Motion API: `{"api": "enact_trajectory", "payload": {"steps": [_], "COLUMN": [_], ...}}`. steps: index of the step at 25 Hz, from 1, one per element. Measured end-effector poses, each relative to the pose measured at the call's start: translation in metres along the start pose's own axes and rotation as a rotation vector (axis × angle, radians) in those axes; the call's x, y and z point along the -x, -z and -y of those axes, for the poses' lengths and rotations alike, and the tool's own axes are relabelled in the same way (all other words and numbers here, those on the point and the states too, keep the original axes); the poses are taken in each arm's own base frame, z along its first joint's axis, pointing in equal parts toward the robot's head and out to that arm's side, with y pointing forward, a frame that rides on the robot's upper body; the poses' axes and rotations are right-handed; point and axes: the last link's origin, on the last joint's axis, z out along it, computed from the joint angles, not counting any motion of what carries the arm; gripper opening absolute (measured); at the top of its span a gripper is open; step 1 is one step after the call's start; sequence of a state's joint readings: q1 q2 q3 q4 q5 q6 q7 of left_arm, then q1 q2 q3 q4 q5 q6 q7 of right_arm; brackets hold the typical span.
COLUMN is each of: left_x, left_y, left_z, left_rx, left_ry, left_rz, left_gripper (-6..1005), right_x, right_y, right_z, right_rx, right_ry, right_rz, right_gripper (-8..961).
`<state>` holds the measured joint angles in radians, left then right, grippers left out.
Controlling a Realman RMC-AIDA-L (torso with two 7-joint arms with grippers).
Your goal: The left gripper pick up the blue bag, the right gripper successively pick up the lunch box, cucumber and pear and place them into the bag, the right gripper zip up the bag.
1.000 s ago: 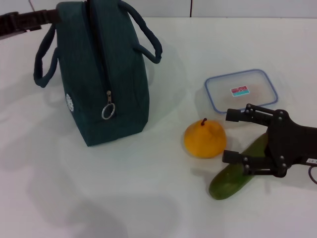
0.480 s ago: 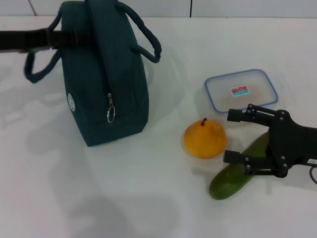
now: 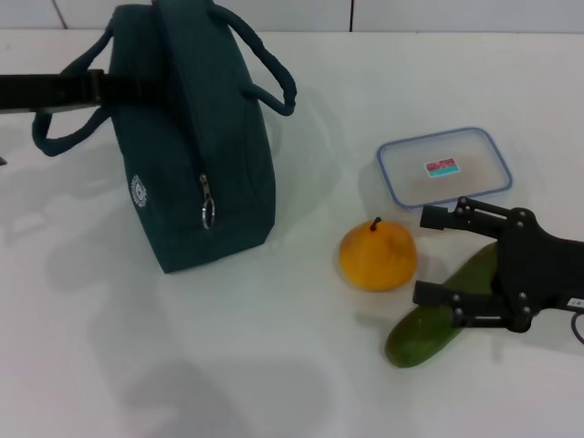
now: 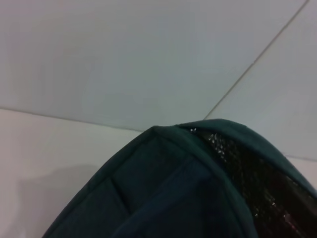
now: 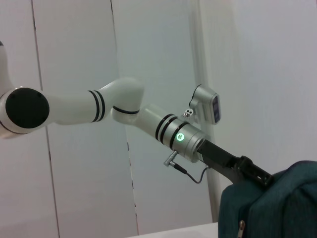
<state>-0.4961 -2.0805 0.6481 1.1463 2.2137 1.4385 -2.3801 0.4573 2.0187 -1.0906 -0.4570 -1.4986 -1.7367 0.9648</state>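
Observation:
The blue bag (image 3: 196,137) stands unzipped at the left of the table, leaning a little, and it also shows as the bag (image 5: 275,203) and close up as bag fabric (image 4: 173,198). My left gripper (image 3: 109,87) reaches in from the left, up against the bag's upper side beside the near handle (image 3: 64,119). From the right wrist view, the left gripper (image 5: 250,171) touches the bag's top. My right gripper (image 3: 436,257) hangs open over the cucumber (image 3: 438,319), between the pear (image 3: 378,257) and the lunch box (image 3: 444,168), holding nothing.
The bag's ring zip pull (image 3: 208,214) hangs on the side facing me. The white table (image 3: 274,365) runs on in front of the bag and the fruit. A tiled wall (image 3: 438,14) borders the far edge.
My left gripper has pushed rightwards into the bag's upper side. The bag has tipped, and its near handle has swung left and down. My right gripper has sunk very slightly.

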Motion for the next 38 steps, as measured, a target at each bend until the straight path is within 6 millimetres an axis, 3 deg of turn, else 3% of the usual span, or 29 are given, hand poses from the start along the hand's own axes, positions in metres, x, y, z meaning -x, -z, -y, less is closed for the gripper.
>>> {"api": "enact_trajectory", "payload": {"steps": [4,15,20,25,31,32,38], "left_x": [0.001,0.010,0.014,0.015,0.015,0.014,0.009], "left_y": [0.008,0.032,0.034,0.039,0.041,0.041,0.043], "left_z": [-0.001,-0.004,-0.007,-0.013,-0.015,-0.016,-0.021], "left_rx": [0.041,0.036,0.052,0.066,0.065,0.065,0.090], "left_ry": [0.031,0.027,0.036,0.016,0.019,0.018,0.010], "left_rz": [-0.037,-0.034,-0.014,-0.003,-0.002,-0.006,-0.028], "left_gripper": [544,104,51,51,51,51,51], "right_x": [-0.001,-0.002,-0.001,-0.003,-0.003,-0.003,-0.012], "right_y": [0.003,0.006,0.010,0.028,0.049,0.058,0.073], "right_z": [-0.002,-0.002,0.001,0.016,0.019,0.024,0.046], "right_rx": [-0.015,-0.044,-0.090,-0.257,-0.348,-0.411,-0.585], "right_ry": [-0.010,-0.032,-0.061,-0.128,-0.138,-0.171,-0.383], "right_rz": [0.014,0.039,0.072,0.099,0.116,0.132,0.148], "right_gripper": [828,827,827,827,826,826,826]}}
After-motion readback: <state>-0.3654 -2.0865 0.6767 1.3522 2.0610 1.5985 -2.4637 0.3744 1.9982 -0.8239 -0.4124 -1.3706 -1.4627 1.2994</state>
